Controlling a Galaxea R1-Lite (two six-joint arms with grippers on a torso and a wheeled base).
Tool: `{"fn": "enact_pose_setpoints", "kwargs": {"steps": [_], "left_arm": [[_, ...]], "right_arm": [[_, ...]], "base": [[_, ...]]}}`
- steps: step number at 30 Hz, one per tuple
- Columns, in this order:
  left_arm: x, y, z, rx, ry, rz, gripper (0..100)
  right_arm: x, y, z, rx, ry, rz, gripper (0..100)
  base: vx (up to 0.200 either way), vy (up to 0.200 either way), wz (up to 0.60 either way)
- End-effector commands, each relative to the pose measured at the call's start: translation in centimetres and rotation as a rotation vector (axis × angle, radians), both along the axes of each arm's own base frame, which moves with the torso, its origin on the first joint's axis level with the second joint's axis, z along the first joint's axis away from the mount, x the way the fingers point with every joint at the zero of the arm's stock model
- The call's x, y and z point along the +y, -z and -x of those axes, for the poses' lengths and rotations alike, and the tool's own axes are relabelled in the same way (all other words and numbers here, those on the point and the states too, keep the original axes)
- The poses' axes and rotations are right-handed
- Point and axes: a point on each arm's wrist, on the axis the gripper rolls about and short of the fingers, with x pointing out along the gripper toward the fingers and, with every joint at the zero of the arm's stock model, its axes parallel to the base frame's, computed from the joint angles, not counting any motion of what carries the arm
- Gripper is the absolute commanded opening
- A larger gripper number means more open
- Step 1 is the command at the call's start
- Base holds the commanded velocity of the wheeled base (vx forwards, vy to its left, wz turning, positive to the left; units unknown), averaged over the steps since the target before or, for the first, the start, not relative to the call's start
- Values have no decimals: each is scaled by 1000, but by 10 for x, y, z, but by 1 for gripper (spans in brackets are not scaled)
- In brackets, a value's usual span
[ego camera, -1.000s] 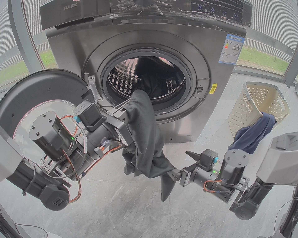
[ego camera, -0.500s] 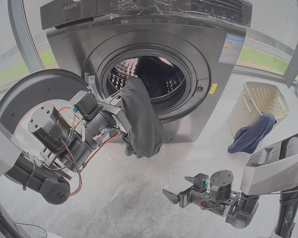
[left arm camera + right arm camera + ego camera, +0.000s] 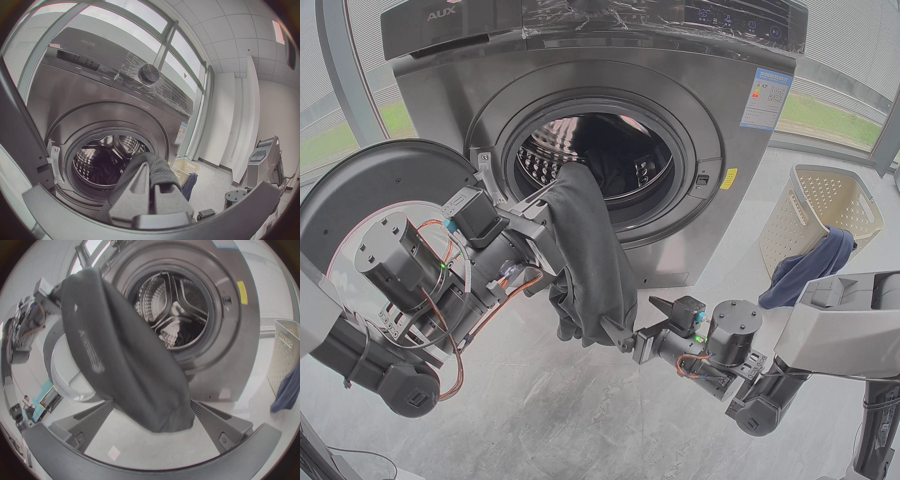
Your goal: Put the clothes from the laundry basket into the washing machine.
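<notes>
The left gripper [image 3: 151,170] is clamped tight on a dark grey cloth garment [image 3: 594,262], holding it up at the open mouth of the silver-grey front-loading washing machine [image 3: 687,94]. The garment's lower end hangs between the right gripper [image 3: 150,407], whose jaws are spread wide and not closed on it. Further right, a navy blue garment [image 3: 809,272] droops over the rim of the cream perforated plastic laundry basket [image 3: 800,212].

A dark grey garment [image 3: 590,250] is held hanging at the open mouth of the silver washing machine [image 3: 700,106], where dark clothes [image 3: 609,169] are seen inside. A navy garment [image 3: 809,269] is draped over the cream perforated laundry basket [image 3: 784,228]
</notes>
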Motion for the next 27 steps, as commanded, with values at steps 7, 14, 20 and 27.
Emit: {"fn": "enact_pose_setpoints", "kwargs": {"steps": [7, 14, 20, 27], "left_arm": [[-2, 1, 3, 1, 13, -3, 0], [-4, -5, 10, -11, 32, 10, 0], [-8, -8, 17, -17, 60, 19, 0], [-8, -8, 17, -16, 61, 18, 0]], "right_arm": [[22, -23, -16, -113, -22, -75, 100], [37, -13, -36, -143, -20, -90, 100], [45, -2, -55, -162, -2, -86, 100], [49, 5, -71, -185, 14, -98, 100]], "base": [[0, 0, 0], [0, 0, 0], [0, 0, 0], [0, 0, 0]]}}
